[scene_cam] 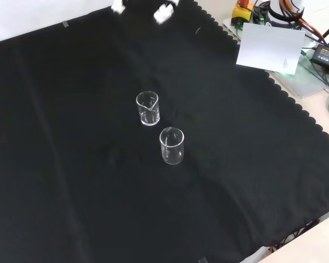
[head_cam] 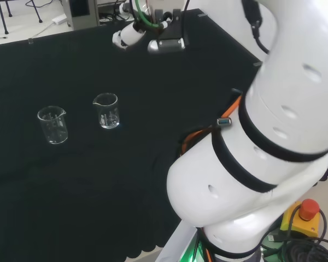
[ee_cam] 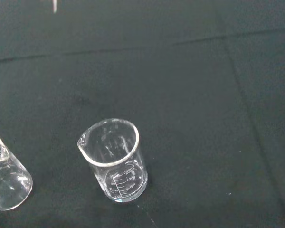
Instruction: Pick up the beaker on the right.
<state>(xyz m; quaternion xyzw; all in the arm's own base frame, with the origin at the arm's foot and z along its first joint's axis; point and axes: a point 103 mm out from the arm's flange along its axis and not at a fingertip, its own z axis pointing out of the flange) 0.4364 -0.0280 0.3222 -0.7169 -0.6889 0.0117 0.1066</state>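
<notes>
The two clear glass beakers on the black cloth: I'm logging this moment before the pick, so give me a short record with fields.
scene: black cloth covering the bench
ware: two clear glass beakers, both upright, apart from each other
right beaker, head view, the farther one in the front view; central in the wrist view
left beaker, head view, nearer in the front view
contents: a little clear liquid in the right beaker, head view; the other looks empty
hand: white parts at the front view's top edge, apart from both beakers; finger state unclear
</notes>
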